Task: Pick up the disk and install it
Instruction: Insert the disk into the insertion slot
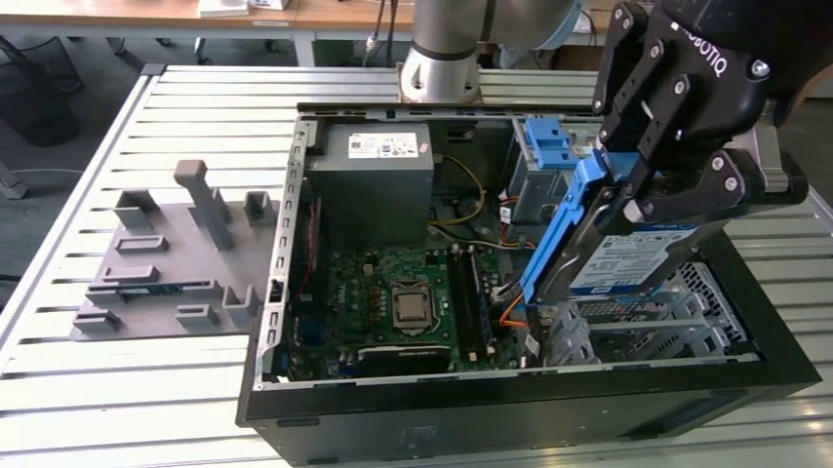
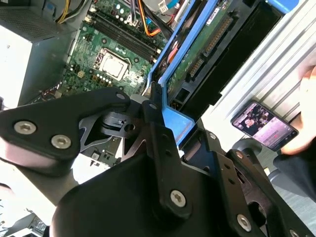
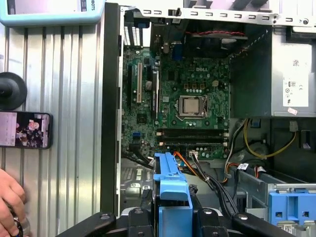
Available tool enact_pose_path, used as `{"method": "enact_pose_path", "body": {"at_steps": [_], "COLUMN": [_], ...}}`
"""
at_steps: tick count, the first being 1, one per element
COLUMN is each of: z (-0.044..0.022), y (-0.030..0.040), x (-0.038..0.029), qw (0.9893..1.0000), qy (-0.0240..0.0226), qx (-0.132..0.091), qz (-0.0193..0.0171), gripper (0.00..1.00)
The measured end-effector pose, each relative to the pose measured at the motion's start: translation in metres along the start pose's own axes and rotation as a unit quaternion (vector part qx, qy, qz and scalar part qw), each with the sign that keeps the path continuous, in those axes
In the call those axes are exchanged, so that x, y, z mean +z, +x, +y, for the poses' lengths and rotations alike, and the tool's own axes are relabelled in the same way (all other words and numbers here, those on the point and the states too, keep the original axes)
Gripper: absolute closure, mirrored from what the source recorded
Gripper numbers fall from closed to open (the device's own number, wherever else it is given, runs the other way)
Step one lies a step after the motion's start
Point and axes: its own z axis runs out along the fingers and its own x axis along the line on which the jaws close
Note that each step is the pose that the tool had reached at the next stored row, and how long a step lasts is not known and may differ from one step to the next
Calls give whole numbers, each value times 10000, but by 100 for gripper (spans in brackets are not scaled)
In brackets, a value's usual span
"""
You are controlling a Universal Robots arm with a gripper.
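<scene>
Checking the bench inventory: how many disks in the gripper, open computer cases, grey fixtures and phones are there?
disk in the gripper: 1
open computer case: 1
grey fixture: 1
phone: 1
total: 4

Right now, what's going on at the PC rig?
The arm's tool is clamped on the disk in its blue frame, holding it tilted on edge just above the metal drive cage at the exterior view's right of the open computer case. The disk is not seated yet. A person's hand is near a phone lying on the slatted table beside the case.
</scene>
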Motion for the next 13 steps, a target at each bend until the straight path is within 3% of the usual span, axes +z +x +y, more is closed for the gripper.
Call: {"method": "enact_pose_path", "body": {"at_steps": [13], "z": [-9], "y": [0], "x": [1], "qw": [10000], "qy": [0], "qx": [-1], "qz": [2], "gripper": [64]}}
